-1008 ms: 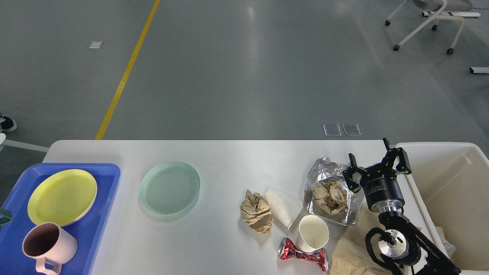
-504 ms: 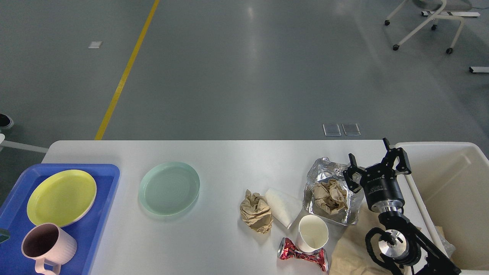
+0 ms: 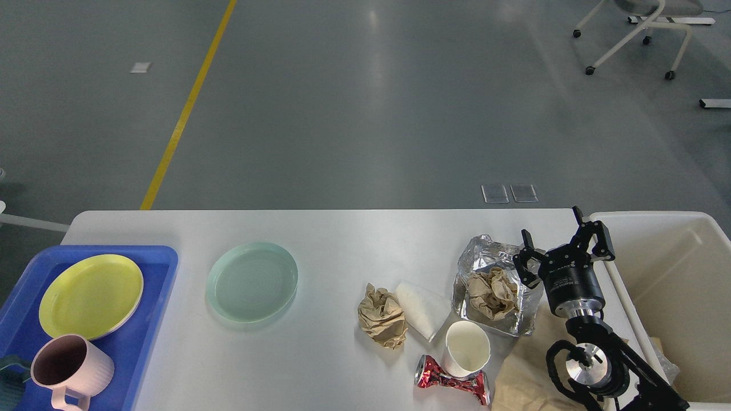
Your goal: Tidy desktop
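The white desktop (image 3: 342, 240) spans the lower half of the head view. On it lie a pale green plate (image 3: 252, 281), a crumpled brown paper ball (image 3: 381, 315), a white napkin (image 3: 421, 309), a foil tray (image 3: 492, 267) holding more crumpled brown paper (image 3: 491, 292), a white paper cup (image 3: 467, 348), a crushed red can (image 3: 452, 381) and a flat brown paper sheet (image 3: 522, 377). My right gripper (image 3: 562, 245) stands open and empty just right of the foil tray. My left gripper is out of view.
A blue tray (image 3: 154, 268) at the left edge holds a yellow plate (image 3: 90, 294) and a pink mug (image 3: 63, 365). A cream plastic bin (image 3: 679, 285) stands beside the table at the right. A white chair (image 3: 634, 31) stands far back on the floor.
The view has shifted slightly. A dark teal object has moved down along the lower left edge. The right arm has not moved.
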Motion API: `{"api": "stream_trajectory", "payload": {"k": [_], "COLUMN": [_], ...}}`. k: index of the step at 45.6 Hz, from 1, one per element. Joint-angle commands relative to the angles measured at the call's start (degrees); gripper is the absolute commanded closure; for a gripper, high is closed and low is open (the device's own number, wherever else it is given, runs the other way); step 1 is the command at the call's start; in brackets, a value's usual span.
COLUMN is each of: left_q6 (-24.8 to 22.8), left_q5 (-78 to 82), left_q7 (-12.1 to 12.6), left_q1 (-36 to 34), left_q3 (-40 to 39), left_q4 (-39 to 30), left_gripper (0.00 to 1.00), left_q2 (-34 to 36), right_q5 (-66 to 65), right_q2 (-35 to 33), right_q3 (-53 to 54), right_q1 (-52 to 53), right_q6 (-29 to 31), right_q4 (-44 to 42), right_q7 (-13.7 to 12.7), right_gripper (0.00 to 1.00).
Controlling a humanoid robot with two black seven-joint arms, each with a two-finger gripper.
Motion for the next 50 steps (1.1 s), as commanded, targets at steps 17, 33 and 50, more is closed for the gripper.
{"api": "stream_trajectory", "payload": {"k": [17,33,50], "left_q6": [3.7,1.9,-8.2], "left_q5": [-1.9,-2.4,-4.0], "left_q7": [0.1,0.3,0.8], "left_q1": [0.4,-2.2,-35.5], "left_q3": [0.0,1.2,30.8], "left_q4": [-0.9,-5.4,-7.0], "left_gripper": [0.05,0.04,0.04], "left_q2": [0.0,5.3,1.7], "right_q5": [0.0,0.0,0.0], "right_q2": [0.0,0.1,0.1], "right_q3": [0.0,0.0,0.0], "right_q1": [0.0,0.0,0.0], "right_q6": [0.0,0.0,0.0], "right_q4": [0.0,0.0,0.1], "right_q7": [0.0,0.0,0.0], "right_gripper": [0.0,0.0,0.0]}}
